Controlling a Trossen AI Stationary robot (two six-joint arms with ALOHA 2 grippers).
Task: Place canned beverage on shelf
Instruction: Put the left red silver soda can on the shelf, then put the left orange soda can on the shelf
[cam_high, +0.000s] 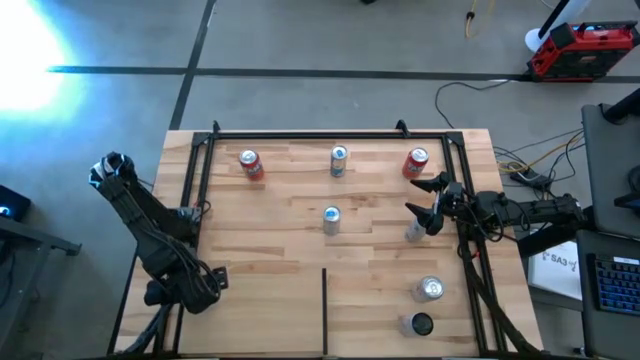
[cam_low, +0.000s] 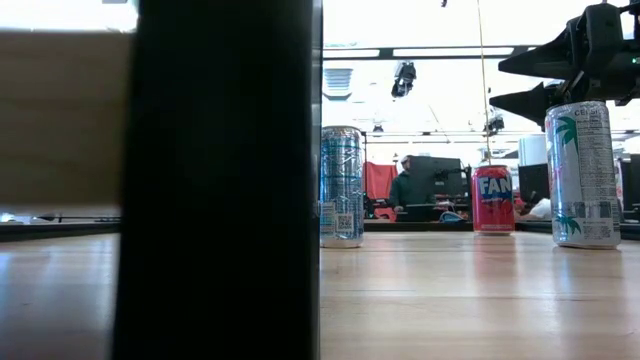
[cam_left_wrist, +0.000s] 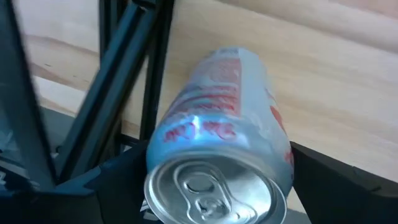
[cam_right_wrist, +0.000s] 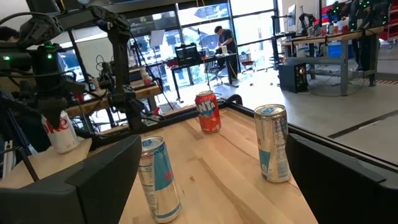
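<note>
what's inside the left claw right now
The left claw holds a silver can with red lettering, top facing the wrist camera, beside the shelf edge. The can's base is hidden.

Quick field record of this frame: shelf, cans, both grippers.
shelf: light wooden board framed by black rails
divider: thin black strip at the near edge
back row: red can, silver-blue can, red Fanta can, all upright
middle: silver-blue can, upright
right side: pale can by the right gripper; two more cans nearer the front
left gripper: at the shelf's left front edge, shut on a red-and-silver can
right gripper: open, above the right side of the shelf
</note>
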